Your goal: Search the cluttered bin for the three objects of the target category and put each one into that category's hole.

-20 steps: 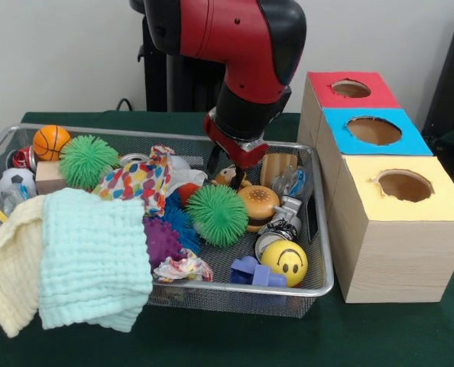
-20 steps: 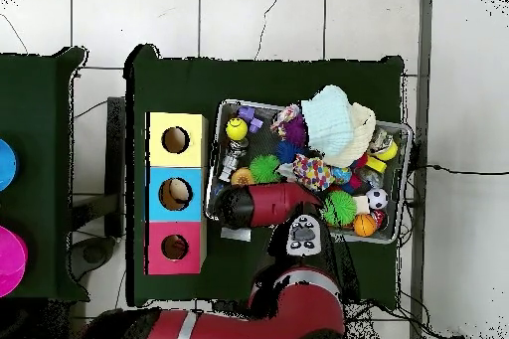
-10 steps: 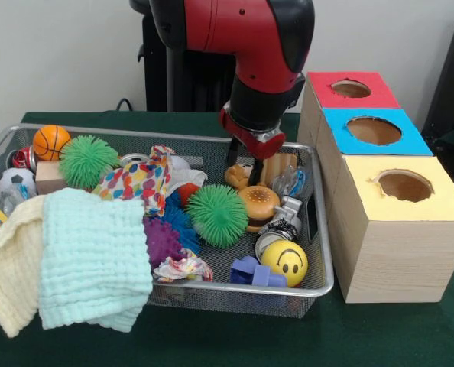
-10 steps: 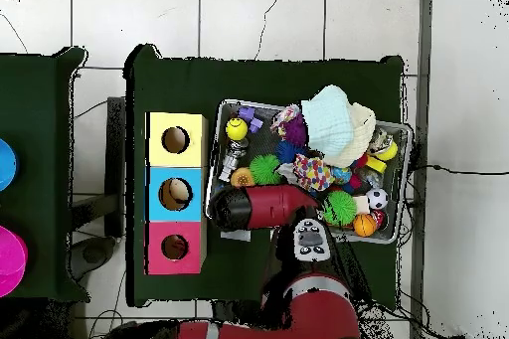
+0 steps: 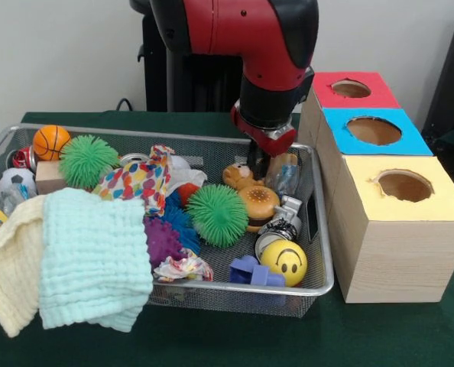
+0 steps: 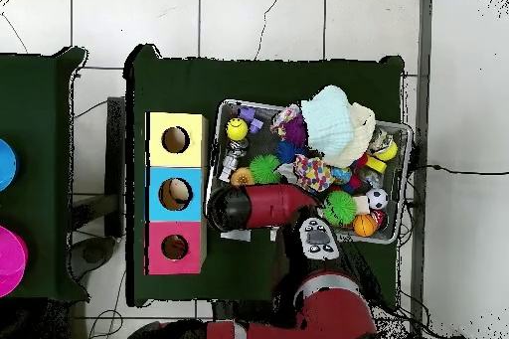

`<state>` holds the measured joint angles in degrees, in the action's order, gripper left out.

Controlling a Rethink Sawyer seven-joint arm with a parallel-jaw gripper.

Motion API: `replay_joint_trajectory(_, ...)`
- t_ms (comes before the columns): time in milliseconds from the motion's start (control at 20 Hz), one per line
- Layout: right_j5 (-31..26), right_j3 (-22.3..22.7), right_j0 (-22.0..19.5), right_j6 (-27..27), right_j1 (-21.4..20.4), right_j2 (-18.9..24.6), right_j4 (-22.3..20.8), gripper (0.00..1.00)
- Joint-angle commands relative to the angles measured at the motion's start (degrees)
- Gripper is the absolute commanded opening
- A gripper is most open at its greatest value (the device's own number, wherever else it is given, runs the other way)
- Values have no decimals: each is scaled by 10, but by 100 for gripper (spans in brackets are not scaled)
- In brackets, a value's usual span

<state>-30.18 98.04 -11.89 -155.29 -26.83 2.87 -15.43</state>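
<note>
Tan wooden block at the wire mesh bin's far corner is just to the right of the tool; its spread cannot be told. A centred, vertical descent is advised.

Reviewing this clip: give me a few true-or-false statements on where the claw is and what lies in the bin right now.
1. The claw is over the far right corner of the wire bin, beside the boxes. True.
2. The smiley ball sits in the yellow box's hole. False: it lies in the bin's near right corner.
3. A mint cloth hangs over the bin's near left rim. True.
4. The toy burger lies outside the bin. False: it is inside, next to a green spiky ball.
</note>
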Motion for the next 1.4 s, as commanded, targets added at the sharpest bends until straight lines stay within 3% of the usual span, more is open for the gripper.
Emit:
replay_joint_trajectory(50, 8, 8, 1, 68, 40, 36, -47, 0)
replay_joint_trajectory(300, 45, -10, 41, 26, 45, -8, -76, 0)
replay_joint_trajectory(900, 34, -16, 32, 34, 40, -5, -84, 0)
replay_joint_trajectory(950, 34, -16, 32, 37, 38, -4, -85, 100)
replay_joint_trajectory(1400, 15, -1, 36, 48, -11, -10, -91, 100)
